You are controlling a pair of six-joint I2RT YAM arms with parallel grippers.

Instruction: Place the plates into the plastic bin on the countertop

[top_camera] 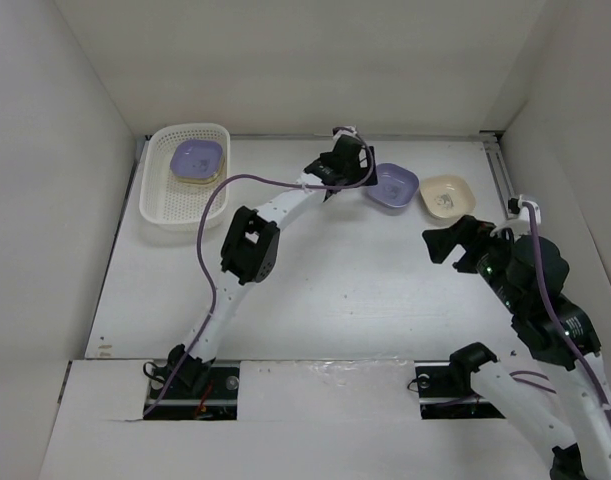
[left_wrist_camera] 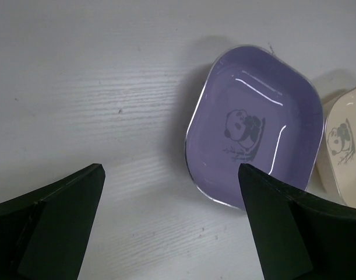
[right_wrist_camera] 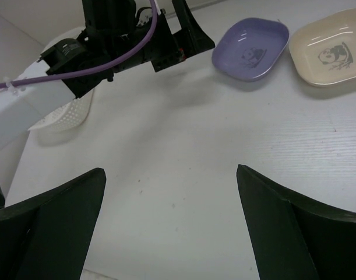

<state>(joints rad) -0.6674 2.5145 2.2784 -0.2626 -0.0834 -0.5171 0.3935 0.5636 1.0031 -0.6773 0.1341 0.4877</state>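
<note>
Lavender panda-print plate [left_wrist_camera: 253,128] nr cream plate [left_wrist_camera: 348,146]; left gripper [left_wrist_camera: 171,175], right gripper [right_wrist_camera: 169,174] both agape.

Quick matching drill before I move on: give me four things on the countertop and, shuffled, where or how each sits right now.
1. loose lavender plate
2. cream plate
3. plastic bin
4. left gripper

A. far-left corner, stacked plates inside
B. open, just beside the loose lavender plate
C. rightmost dish
D. between the left gripper and the cream plate

Pairs: 1-D, 2-C, 3-A, 4-B
</note>
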